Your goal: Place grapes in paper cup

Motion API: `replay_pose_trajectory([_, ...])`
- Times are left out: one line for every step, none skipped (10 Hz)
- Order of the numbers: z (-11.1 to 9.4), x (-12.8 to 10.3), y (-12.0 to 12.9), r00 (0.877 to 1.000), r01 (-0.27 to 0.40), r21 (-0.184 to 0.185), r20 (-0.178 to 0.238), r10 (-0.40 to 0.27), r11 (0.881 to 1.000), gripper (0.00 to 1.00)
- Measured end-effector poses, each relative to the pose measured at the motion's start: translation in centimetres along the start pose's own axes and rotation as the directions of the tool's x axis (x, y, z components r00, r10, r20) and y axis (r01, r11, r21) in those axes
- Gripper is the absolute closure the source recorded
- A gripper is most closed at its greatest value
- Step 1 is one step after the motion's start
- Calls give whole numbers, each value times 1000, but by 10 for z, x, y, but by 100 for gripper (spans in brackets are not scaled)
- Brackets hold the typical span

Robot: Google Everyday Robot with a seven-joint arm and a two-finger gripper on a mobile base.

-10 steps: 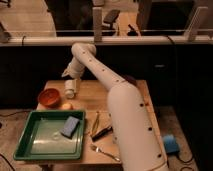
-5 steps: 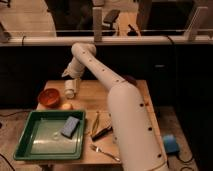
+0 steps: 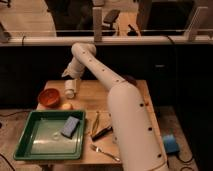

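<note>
The white paper cup [image 3: 70, 88] stands upright on the far left of the wooden table [image 3: 95, 97]. My gripper [image 3: 68, 75] hangs just above and behind the cup, at the end of the white arm that reaches in from the lower right. A small dark maroon rounded clump, the grapes [image 3: 131, 79], shows at the table's far edge, right of the arm and partly hidden by it. I cannot tell whether the gripper holds anything.
An orange-red bowl [image 3: 49, 97] sits left of the cup, with a pale yellowish round item [image 3: 66, 106] in front of it. A green tray [image 3: 30, 142] holds a blue sponge [image 3: 70, 126]. Utensils [image 3: 98, 128] and a fork [image 3: 105, 151] lie beside the tray.
</note>
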Motion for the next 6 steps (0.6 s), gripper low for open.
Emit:
replay_pose_trajectory([0, 0, 0, 1000, 0, 0, 0, 0, 1000, 20])
replay_pose_trajectory([0, 0, 0, 1000, 0, 0, 0, 0, 1000, 20])
replay_pose_trajectory([0, 0, 0, 1000, 0, 0, 0, 0, 1000, 20])
replay_pose_trajectory([0, 0, 0, 1000, 0, 0, 0, 0, 1000, 20])
replay_pose_trajectory([0, 0, 0, 1000, 0, 0, 0, 0, 1000, 20])
replay_pose_trajectory([0, 0, 0, 1000, 0, 0, 0, 0, 1000, 20])
